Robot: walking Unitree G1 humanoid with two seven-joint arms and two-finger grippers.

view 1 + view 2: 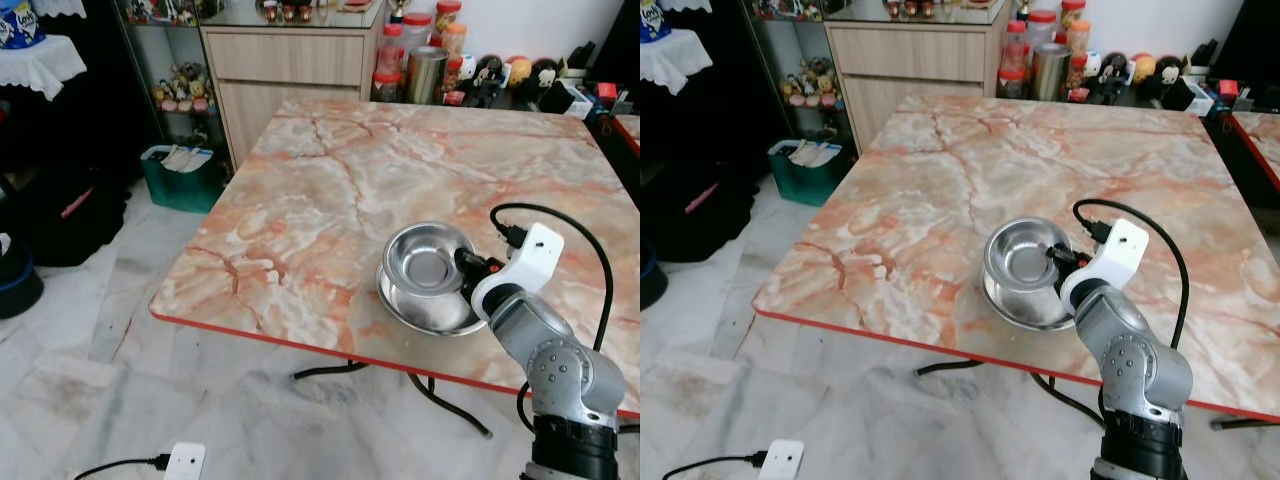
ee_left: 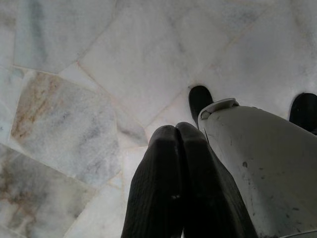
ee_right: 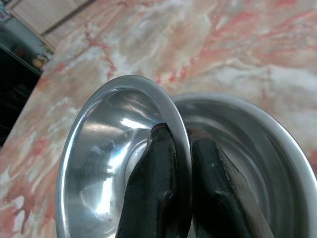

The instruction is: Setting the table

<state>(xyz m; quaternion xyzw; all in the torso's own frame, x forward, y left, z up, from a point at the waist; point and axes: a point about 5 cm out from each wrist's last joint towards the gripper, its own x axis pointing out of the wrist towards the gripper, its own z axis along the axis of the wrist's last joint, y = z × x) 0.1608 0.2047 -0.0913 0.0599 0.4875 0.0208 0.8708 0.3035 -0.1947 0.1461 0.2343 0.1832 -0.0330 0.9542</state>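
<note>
Right now the upper bowl, a shiny steel one, is held tilted above the lower bowl, also steel and a little wider; both are near the desk's front edge, toward the robot's right side; the upper bowl's rim is caught between the two black fingers of the right end effector, one finger inside the bowl and the other outside its wall, so the end effector is clamped on that rim at the bowl's near right side.

The relation that matters is this: the bowl lies ahead of and to the left of the right end effector, with the fingers pointing across the rim toward the bowl's middle; a round bowl has no long axis, so the held point on the rim sets the lever, and the bowl's weight hangs away from the fingers; I judge that keeping it clear of the lower bowl calls for a rise first, then a sideways carry, since the tilted rim sits close to the lower bowl's wall and could drag it along.

The right arm is plainly the nearer one; the left end effector hangs down beside the robot's leg over the pale tiled floor, its fingers pressed together on nothing; much of the marble desk beyond the bowls is bare, with jars and figurines crowded at the far edge.
</note>
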